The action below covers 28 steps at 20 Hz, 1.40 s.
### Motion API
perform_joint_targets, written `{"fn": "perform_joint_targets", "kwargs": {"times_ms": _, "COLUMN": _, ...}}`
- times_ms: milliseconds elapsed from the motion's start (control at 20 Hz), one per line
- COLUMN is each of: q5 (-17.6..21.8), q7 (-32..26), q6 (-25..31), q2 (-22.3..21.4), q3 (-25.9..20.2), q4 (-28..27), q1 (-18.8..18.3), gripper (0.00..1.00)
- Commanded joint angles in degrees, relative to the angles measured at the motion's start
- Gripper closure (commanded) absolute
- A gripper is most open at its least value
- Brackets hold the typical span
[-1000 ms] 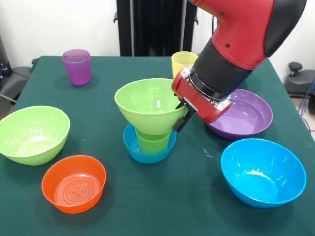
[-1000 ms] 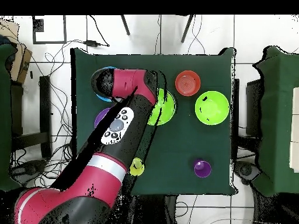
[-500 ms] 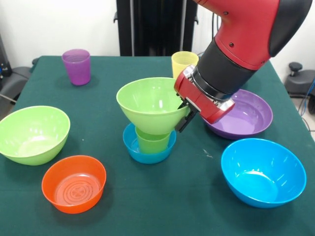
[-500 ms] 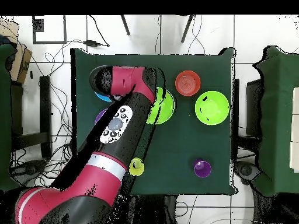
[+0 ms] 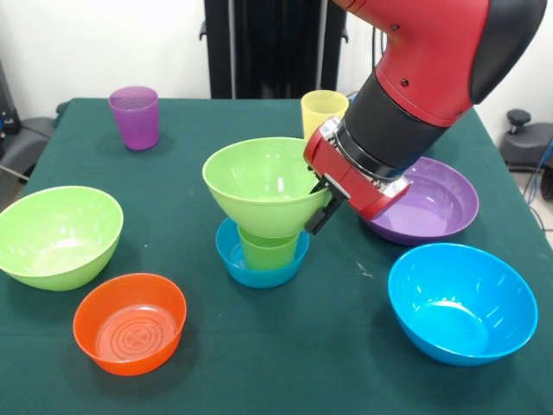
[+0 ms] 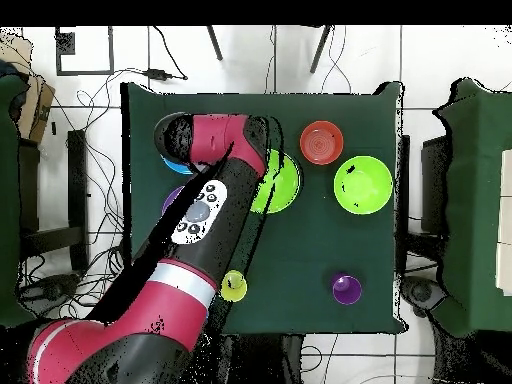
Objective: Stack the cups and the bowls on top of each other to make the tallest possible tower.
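Observation:
A small blue bowl (image 5: 235, 258) holds an upright green cup (image 5: 268, 250), and a lime green bowl (image 5: 259, 180) (image 6: 283, 181) sits on that cup. My gripper (image 5: 320, 202) is shut on this bowl's right rim, one black finger showing outside the wall. The purple cup (image 5: 135, 117) (image 6: 346, 289) stands at the far left. Just behind my wrist is the yellow cup (image 5: 320, 109) (image 6: 234, 286). In the overhead view the arm covers the gripper.
A second lime green bowl (image 5: 57, 235) (image 6: 362, 184) and an orange bowl (image 5: 130, 322) (image 6: 322, 142) sit front left. The wide purple bowl (image 5: 434, 206) lies under my arm on the right, with a large blue bowl (image 5: 459, 303) in front of it.
The gripper and the lime green bowl it holds shifted a little right, then slightly back left. Everything else stayed put.

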<state>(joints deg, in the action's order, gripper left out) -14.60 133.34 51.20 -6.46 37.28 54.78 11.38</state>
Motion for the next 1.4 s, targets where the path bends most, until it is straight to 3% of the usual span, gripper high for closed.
{"fn": "perform_joint_targets", "kwargs": {"times_ms": 50, "q5": 2.3, "q7": 4.1, "q6": 2.9, "q2": 1.1, "q3": -3.4, "q4": -2.1, "q1": -1.1, "gripper": 1.0}}
{"fn": "perform_joint_targets", "kwargs": {"times_ms": 1400, "q5": 1.0, "q7": 3.1, "q6": 3.6, "q2": 0.7, "q3": -4.1, "q4": -1.5, "q1": -1.3, "gripper": 1.0}}
